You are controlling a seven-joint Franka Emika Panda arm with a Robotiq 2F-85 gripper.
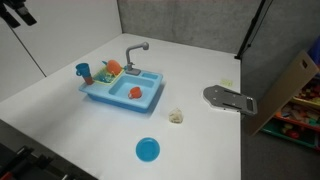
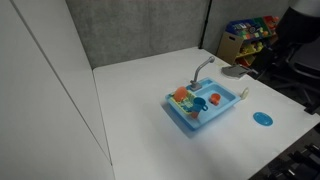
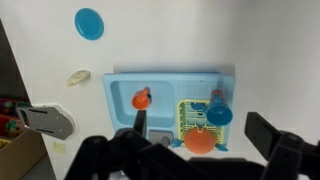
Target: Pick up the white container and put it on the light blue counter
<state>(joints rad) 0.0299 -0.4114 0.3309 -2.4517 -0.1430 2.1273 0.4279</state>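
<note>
The white container [image 1: 176, 117] is a small cream lump that lies on the white table between the sink unit and the round blue disc [image 1: 147, 150]. In the wrist view the container [image 3: 79, 77] lies just beyond the sink's end. The light blue counter [image 1: 100, 92] is the flat top of the toy sink unit; it also shows in the wrist view [image 3: 225, 82] and in an exterior view [image 2: 180, 112]. My gripper [image 3: 180, 142] is open and empty, high above the faucet side of the sink, far from the container.
A grey faucet [image 1: 134, 50], a small blue cup [image 1: 83, 71], an orange item in the basin [image 1: 134, 92] and a yellow rack with an orange plate [image 3: 200, 122] are on the sink unit. A flat grey metal plate [image 1: 228, 98] lies by the table edge. Shelves of toys [image 2: 250, 30] stand beyond.
</note>
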